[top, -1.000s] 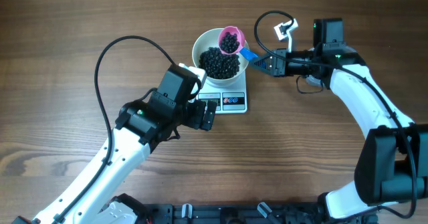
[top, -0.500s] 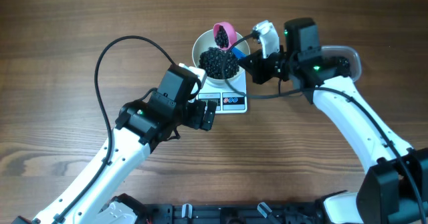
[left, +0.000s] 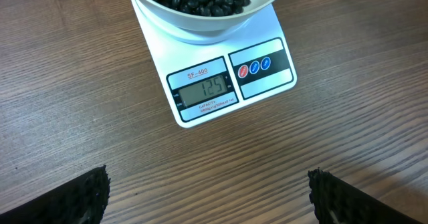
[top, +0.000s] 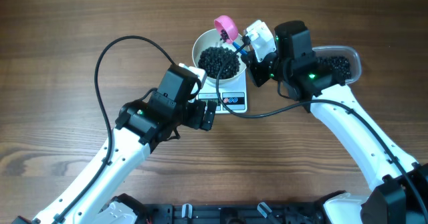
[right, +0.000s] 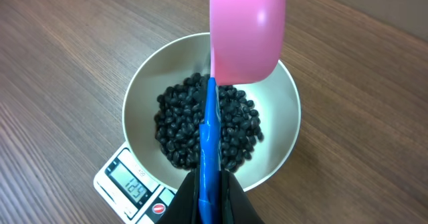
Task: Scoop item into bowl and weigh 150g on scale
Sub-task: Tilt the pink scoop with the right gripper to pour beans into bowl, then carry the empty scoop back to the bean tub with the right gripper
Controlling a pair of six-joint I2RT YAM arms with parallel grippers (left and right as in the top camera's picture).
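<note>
The right gripper (top: 250,48), from overhead, is clamped on the blue handle (top: 239,43) of a pink scoop (top: 226,27) tilted over the bowl (top: 198,50), which sits on the scale (top: 235,101). The left gripper (top: 208,114) hangs spread and empty near it. Left wrist: the display (left: 204,91) reads 125. Right wrist: the beads (right: 200,127) look light, loose and apt to roll, and the thin handle is the hold. Smooth wood table (top: 67,23), ample room.

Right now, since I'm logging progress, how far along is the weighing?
Done: black beads heaped in the white bowl on the scale. In hand: right gripper shut on the pink scoop, held above the bowl. Remaining: display reads 125, short of 150, so more scoops.
</note>
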